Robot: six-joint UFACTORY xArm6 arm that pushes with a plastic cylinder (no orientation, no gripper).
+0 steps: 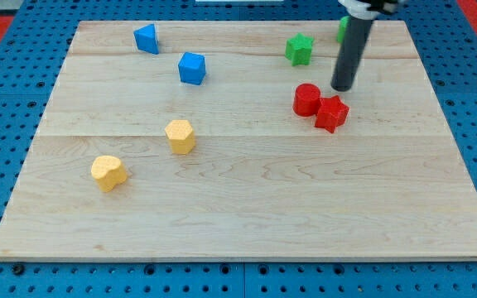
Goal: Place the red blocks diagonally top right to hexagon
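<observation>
A red round block [306,99] and a red star-shaped block [332,113] sit touching each other right of the board's middle. A yellow hexagon block [180,136] lies left of centre, well to the left of the red pair. My tip [343,88] stands just above and to the right of the red blocks, close to the star block, and I cannot tell whether it touches it.
A yellow rounded block [108,172] lies at lower left. Two blue blocks [146,38] [192,68] sit at upper left. A green star block [300,50] sits at the top, and another green block [340,30] is mostly hidden behind the rod.
</observation>
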